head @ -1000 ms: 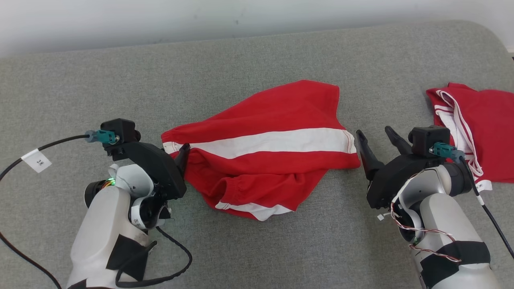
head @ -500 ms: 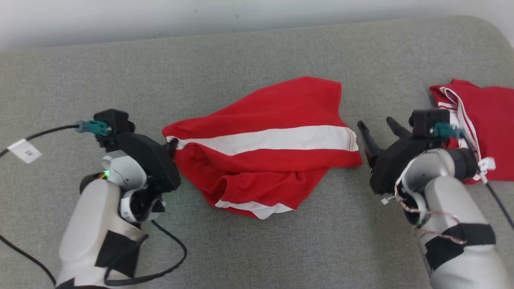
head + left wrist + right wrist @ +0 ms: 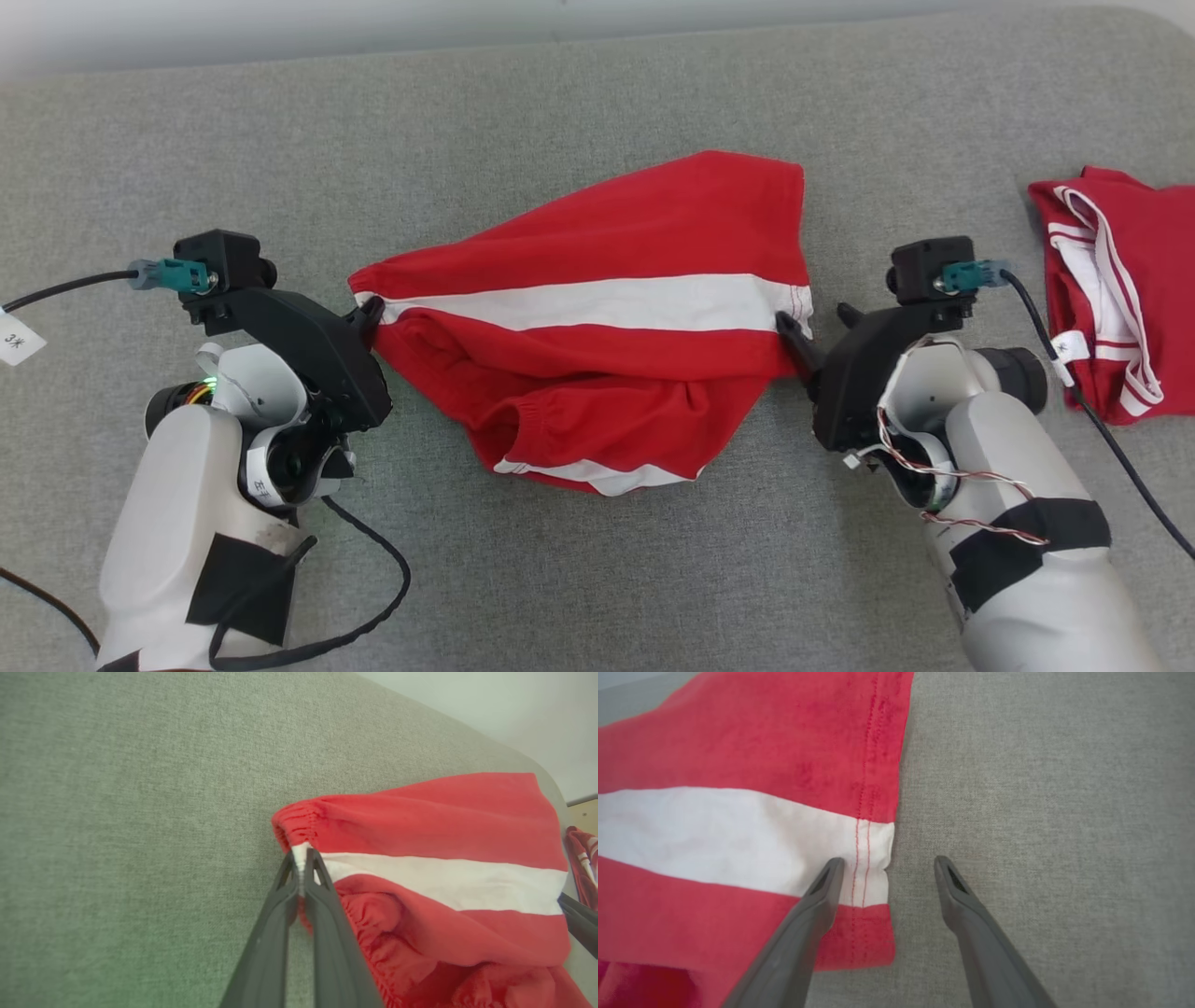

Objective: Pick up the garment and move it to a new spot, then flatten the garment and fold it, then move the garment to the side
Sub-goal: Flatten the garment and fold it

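Grey cushion (image 3: pixel 597 579) beneath red garment (image 3: pixel 607 243), left hand (image 3: pixel 368 310) pinched on waistband (image 3: pixel 299 821), right hand (image 3: pixel 888 859) spread astride hem (image 3: pixel 878 765)

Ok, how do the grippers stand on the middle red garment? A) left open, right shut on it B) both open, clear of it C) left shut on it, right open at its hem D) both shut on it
C: the left gripper pinches the garment at its white stripe, while the right gripper has its fingers apart astride the hem.
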{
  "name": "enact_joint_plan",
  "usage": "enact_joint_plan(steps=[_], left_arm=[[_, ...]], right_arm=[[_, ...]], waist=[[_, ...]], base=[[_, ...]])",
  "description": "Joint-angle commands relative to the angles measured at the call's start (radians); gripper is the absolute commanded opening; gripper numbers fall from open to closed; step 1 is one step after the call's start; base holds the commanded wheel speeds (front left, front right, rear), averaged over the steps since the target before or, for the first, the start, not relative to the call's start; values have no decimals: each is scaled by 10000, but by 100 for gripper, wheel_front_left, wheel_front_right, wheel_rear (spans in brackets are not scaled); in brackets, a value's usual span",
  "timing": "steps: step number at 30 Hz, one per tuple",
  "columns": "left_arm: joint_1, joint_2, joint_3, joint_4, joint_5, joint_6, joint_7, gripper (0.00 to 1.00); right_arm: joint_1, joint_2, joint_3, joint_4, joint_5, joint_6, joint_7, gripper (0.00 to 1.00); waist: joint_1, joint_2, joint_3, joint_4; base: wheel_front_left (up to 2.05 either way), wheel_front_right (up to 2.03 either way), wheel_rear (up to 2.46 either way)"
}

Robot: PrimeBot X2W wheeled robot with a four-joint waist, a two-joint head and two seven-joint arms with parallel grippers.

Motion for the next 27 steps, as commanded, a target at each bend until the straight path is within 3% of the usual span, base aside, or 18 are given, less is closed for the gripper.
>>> enact_joint_plan(steps=[1, 13, 27], left_arm=[[118, 40, -3, -76, -33, 21, 5, 0], [214, 114, -43, -407, -141, 107, 103, 0], [416, 159, -57, -581, -292, 175, 117, 0]], right_arm=[[-125, 93, 81, 62, 168, -26, 7, 100], [-524, 308, 687, 354, 694, -27, -405, 100], [37, 242, 1041, -351, 866, -27, -270, 100]], waist=[[0, -1, 86, 22], [0, -1, 228, 84], [0, -1, 34, -11]], base=[[0, 0, 0], [0, 0, 0], [0, 0, 0]])
